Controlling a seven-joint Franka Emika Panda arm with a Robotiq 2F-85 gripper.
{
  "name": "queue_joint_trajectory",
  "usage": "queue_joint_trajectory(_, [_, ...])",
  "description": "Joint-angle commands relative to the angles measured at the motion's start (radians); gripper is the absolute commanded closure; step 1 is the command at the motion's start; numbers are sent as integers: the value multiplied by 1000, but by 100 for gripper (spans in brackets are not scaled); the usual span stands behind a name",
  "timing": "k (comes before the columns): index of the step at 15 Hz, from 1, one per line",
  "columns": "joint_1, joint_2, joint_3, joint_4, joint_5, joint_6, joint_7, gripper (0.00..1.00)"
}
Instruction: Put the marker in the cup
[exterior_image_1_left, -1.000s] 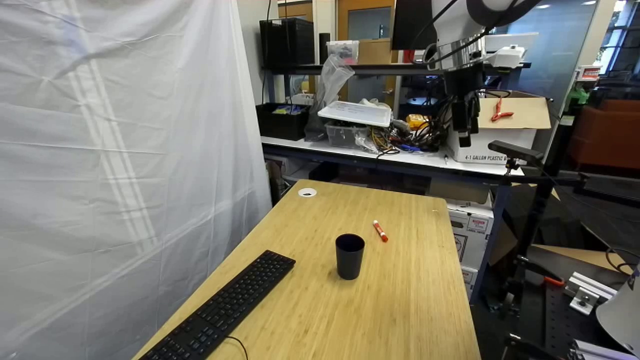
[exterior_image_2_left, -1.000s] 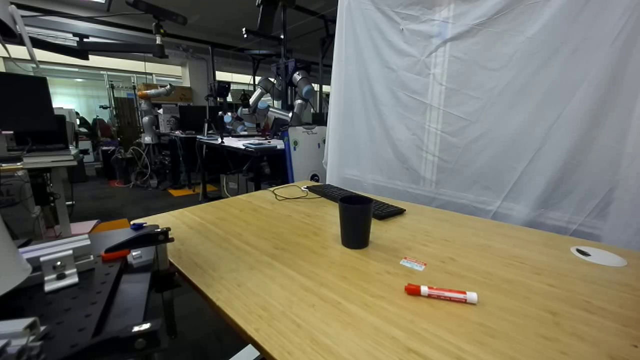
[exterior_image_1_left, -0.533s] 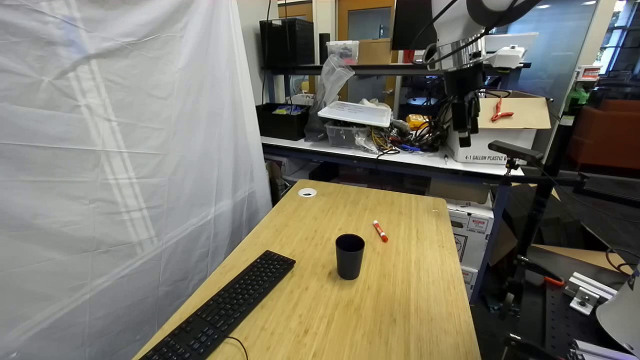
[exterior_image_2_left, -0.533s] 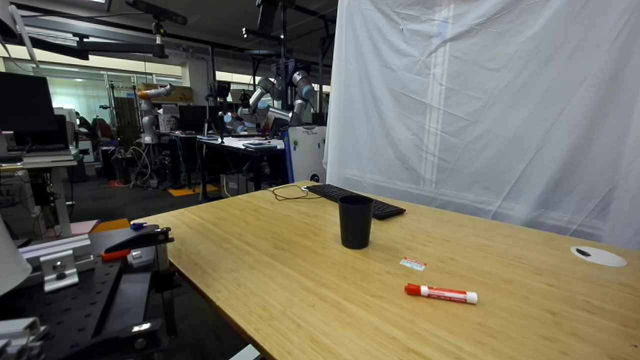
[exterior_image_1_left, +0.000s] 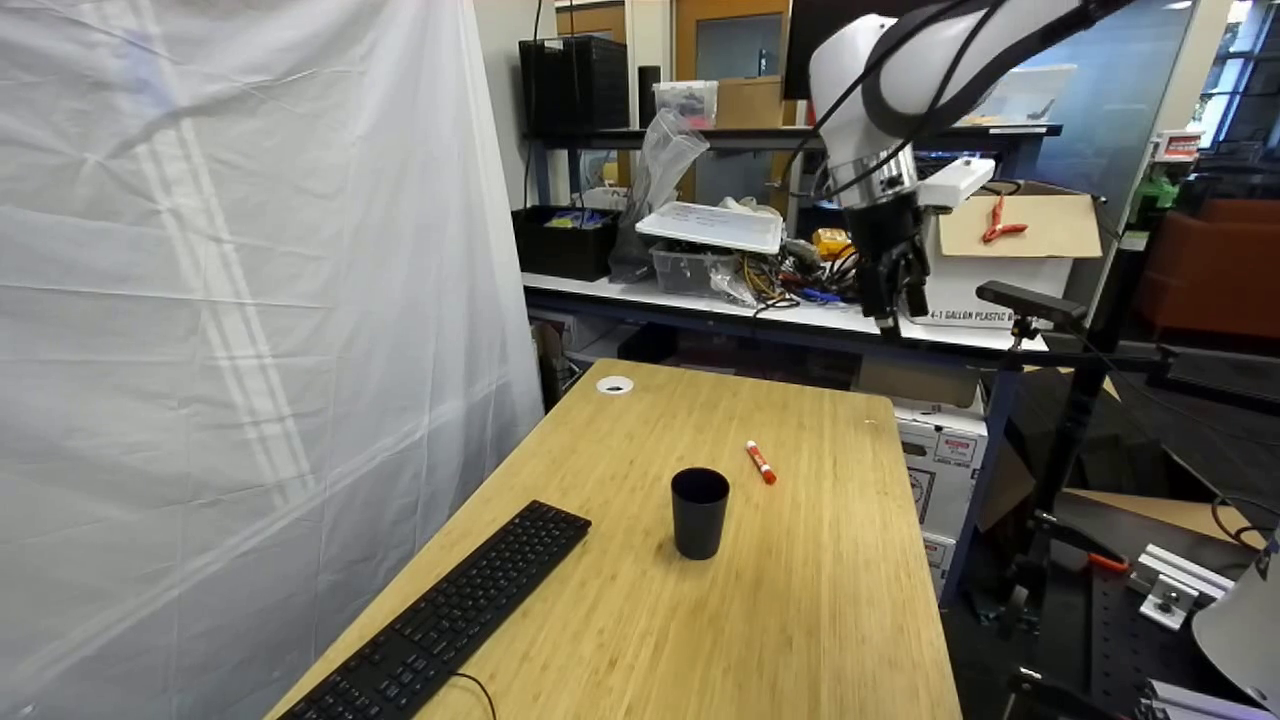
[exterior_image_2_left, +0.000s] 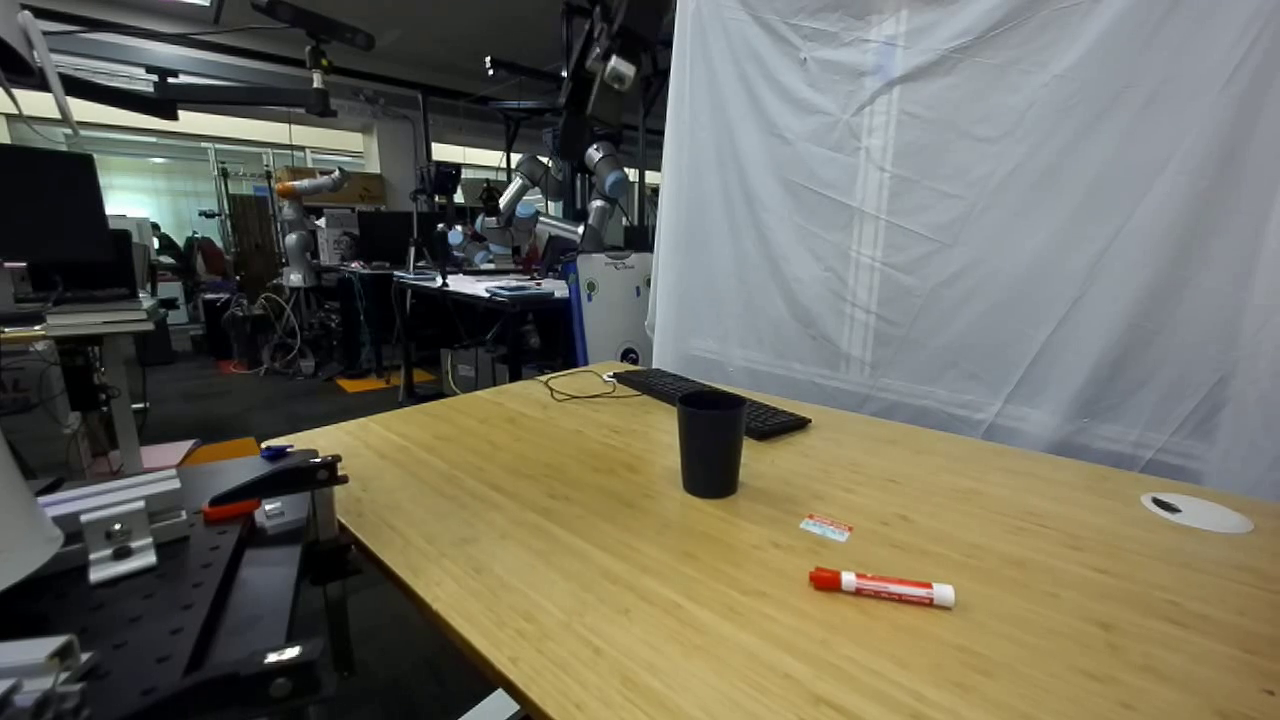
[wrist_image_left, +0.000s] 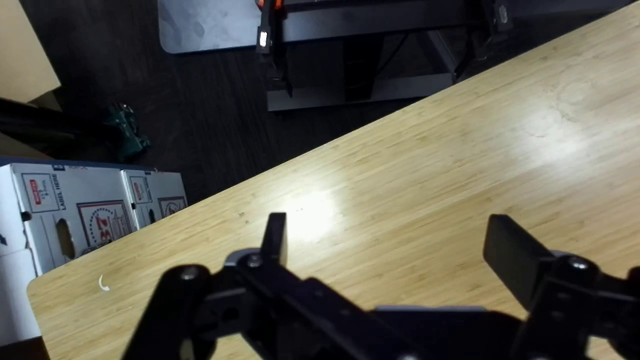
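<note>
wrist view: claw (wrist_image_left: 392, 247) spread wide, box (wrist_image_left: 75, 220) lettered "label here"; in an exterior view, marker (exterior_image_2_left: 885, 587) bears seemingly unreadable print.

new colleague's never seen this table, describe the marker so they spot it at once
On the wooden table, find the upright black cup. In an exterior view, the marker lies nearer the camera, past a small flat label. Unlike both, it is a slim stick, red at one end, white at the other.

Cup (exterior_image_2_left: 711, 452) on table (exterior_image_2_left: 520, 530), between keyboard (exterior_image_1_left: 445, 605) and marker (exterior_image_2_left: 885, 588)
</note>
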Motion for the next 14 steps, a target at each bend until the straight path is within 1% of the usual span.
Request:
queue_joint_trajectory(1, [-11, 157, -6, 105, 60, 15, 79, 0])
queue_joint_trajectory(4, [-11, 271, -15, 172, 113, 46, 164, 0])
queue_joint_trajectory(8, [-25, 391, -52, 223, 173, 87, 293, 0])
queue_joint_trajectory(10, [-36, 440, -71, 229, 207, 114, 324, 0])
queue_joint_trajectory(14, [-41, 527, -90, 231, 240, 233, 338, 0])
